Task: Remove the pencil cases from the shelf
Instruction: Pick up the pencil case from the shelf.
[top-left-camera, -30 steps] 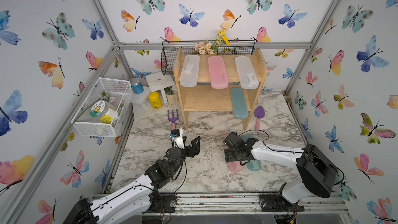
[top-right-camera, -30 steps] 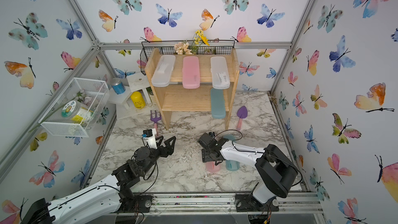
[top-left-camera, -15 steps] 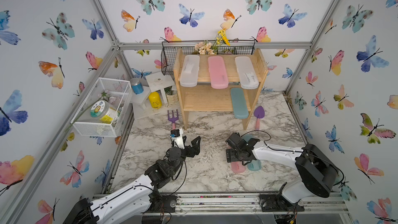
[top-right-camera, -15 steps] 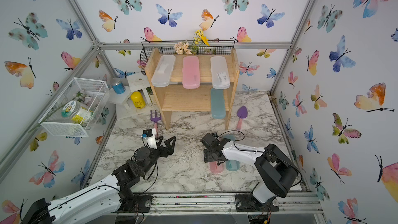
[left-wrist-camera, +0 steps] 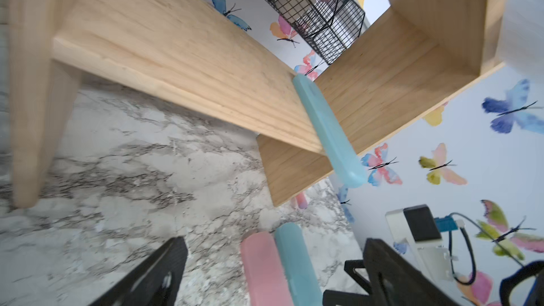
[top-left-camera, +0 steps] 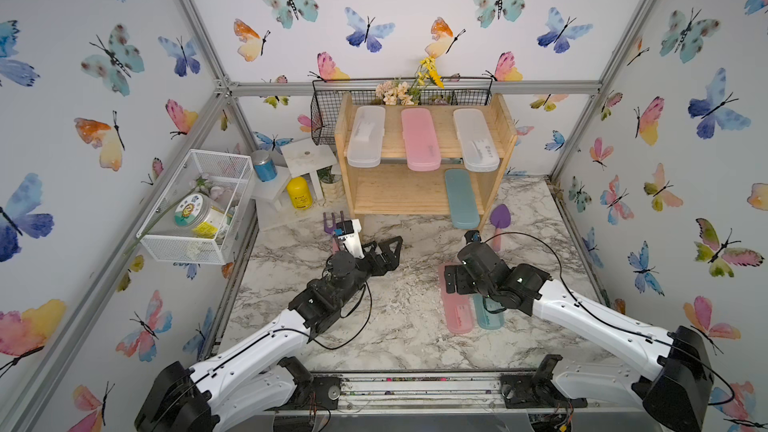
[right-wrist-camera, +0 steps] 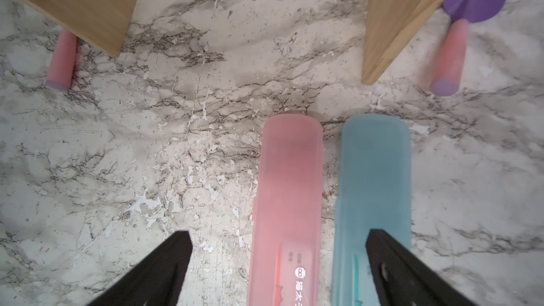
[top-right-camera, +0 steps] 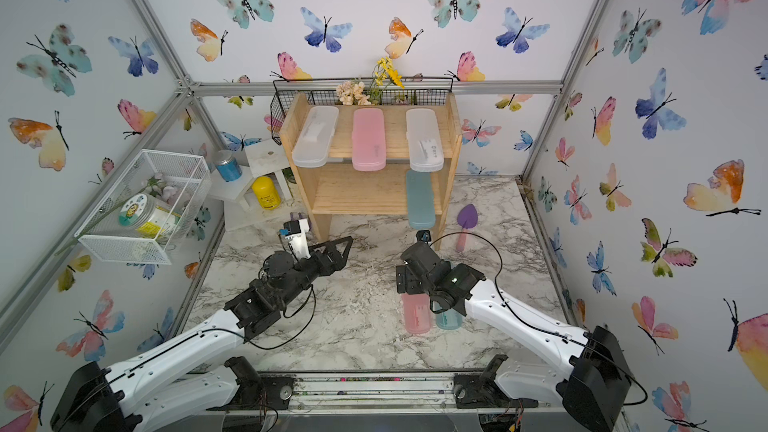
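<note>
Between my right jaws, spread wide, a pink case (right-wrist-camera: 287, 195) lies on the counter (right-wrist-camera: 117, 172), a teal case (right-wrist-camera: 374, 178) just beside it. My left jaws gape empty toward the shelf (left-wrist-camera: 182, 54), where a second teal case (left-wrist-camera: 326, 130) overhangs the lower board.

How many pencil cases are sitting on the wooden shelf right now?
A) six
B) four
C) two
B: the shelf has one white case, a pink case and a second white case on its top board, plus a teal case on the lower board.
</note>
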`<act>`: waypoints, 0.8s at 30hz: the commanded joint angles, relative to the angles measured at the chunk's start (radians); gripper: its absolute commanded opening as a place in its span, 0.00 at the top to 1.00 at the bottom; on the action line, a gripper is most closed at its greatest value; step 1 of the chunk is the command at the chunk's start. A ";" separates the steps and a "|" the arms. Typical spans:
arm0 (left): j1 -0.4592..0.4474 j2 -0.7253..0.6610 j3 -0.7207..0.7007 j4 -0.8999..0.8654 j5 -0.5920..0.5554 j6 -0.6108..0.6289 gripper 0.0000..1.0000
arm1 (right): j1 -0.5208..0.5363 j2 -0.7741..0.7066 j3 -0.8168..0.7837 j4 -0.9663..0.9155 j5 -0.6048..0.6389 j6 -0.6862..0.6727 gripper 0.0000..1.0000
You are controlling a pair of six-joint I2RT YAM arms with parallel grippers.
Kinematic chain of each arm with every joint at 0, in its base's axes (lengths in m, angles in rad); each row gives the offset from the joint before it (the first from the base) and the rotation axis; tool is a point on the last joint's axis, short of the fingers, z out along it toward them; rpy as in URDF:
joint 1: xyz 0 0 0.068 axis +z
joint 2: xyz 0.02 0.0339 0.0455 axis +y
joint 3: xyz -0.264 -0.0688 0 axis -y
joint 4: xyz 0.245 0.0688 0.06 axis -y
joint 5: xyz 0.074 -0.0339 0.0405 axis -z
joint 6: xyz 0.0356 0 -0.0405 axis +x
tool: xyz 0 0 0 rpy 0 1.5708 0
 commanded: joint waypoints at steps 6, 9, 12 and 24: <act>0.023 0.315 0.229 0.174 0.433 -0.170 0.00 | -0.016 -0.128 0.145 -0.109 0.183 -0.031 0.01; 0.014 0.437 0.271 0.287 0.513 -0.253 0.00 | -0.072 -0.132 0.239 -0.141 0.212 -0.065 0.01; 0.012 0.521 0.287 0.390 0.534 -0.324 0.00 | -0.180 -0.110 0.321 -0.159 0.158 -0.117 0.01; -0.021 0.749 0.440 0.504 0.570 -0.452 0.08 | -0.344 -0.048 0.398 -0.060 -0.047 -0.192 0.01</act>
